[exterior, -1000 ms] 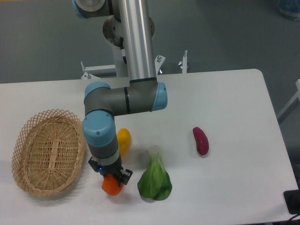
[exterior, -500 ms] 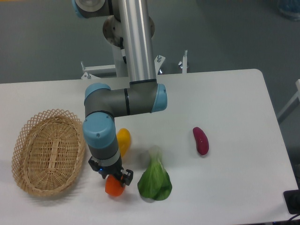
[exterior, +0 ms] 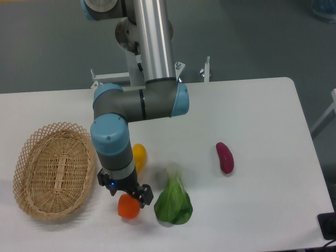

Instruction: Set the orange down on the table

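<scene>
The orange point(exterior: 128, 208) is a small round red-orange fruit resting on the white table point(exterior: 252, 115), between the wicker basket and the green leafy vegetable. My gripper point(exterior: 126, 191) hangs just above it, pointing straight down. Its jaws stand spread wider than the fruit and are off it, so it is open. The top of the orange is partly hidden by the gripper body.
An oval wicker basket point(exterior: 52, 170) lies at the left. A yellow-orange mango-like fruit point(exterior: 139, 156) sits behind the gripper. A green leafy vegetable point(exterior: 173, 202) lies right beside the orange, and a purple oblong vegetable point(exterior: 224, 157) farther right.
The orange was let go. The jaws have spread, and the gripper has lifted slightly away from the fruit.
</scene>
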Robot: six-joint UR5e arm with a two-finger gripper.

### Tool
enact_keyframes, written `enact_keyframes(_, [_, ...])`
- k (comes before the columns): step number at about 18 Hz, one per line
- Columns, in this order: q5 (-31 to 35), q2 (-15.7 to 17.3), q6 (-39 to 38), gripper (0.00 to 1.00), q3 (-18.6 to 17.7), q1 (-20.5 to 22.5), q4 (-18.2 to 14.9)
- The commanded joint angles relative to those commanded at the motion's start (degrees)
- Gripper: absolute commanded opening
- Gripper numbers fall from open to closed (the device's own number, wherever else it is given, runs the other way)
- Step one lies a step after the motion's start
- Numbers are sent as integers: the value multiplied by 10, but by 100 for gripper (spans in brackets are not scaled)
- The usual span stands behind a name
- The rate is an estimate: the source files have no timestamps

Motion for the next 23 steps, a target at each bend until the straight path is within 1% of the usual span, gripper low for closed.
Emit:
enact_keyframes(4, [-6,25,33,100,13,19,-39])
enact_keyframes(6, [-16,47,69,100,18,32,-61])
enact_keyframes(7, [-20,54,74,100,24,37,-75])
enact_keyframes(9, [-30,67,82,100,39,50,-114])
enact_keyframes(11, [-32,78,122,100,51,56,-150])
enact_keyframes(12, [-32,89,133,100,53,62,-160])
enact_keyframes(13, [-33,96,134,100,52,68,-166])
enact_keyframes(15, [-39,98,138,100,51,74,-176])
enact_keyframes(23, [-40,105,145,100,54,76,-177])
